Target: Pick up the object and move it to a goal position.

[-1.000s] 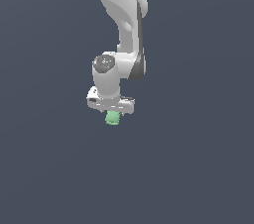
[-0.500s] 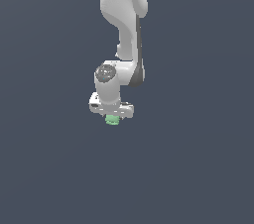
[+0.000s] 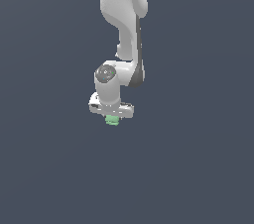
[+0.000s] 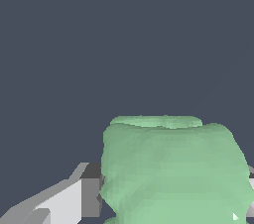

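Observation:
The object (image 3: pixel 112 120) is a small light-green, lumpy block that sticks out just below the white gripper (image 3: pixel 112 117) in the exterior view. The gripper hangs under the white arm (image 3: pixel 121 25), slightly to the exterior view's left of centre. In the wrist view the object (image 4: pixel 171 168) fills the area between the fingers; one white and grey finger (image 4: pixel 74 196) presses against its side. The gripper is shut on the object. The other finger is almost hidden behind the object.
A plain dark grey-blue background (image 3: pixel 198 158) surrounds the arm in both views. No other objects show.
The arm and gripper have shifted a little down in the exterior view, over the green object. More of the object is now hidden under the gripper.

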{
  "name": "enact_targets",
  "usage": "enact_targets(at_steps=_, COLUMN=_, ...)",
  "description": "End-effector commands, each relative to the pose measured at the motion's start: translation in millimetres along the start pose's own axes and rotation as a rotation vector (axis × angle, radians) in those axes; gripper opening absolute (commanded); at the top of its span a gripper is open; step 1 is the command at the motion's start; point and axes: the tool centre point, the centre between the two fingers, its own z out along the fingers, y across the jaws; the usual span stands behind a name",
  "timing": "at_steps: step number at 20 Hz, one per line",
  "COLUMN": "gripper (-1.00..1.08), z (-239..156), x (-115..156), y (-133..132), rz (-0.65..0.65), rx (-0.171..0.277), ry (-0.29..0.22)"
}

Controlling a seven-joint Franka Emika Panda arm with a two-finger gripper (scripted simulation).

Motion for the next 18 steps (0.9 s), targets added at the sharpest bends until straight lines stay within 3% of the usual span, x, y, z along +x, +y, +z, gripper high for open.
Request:
enact_targets(at_steps=1, gripper=-1.0, z=1, x=0, y=0, rz=0.0, rx=0.0, ry=0.0)
enact_targets(at_steps=10, gripper=-1.0, z=-15, x=-4, y=-1, rz=0.0, rx=0.0, ry=0.0)
enact_targets(at_steps=18, gripper=-1.0, z=-63, x=-15, y=-3, rz=0.0, rx=0.0, ry=0.0)
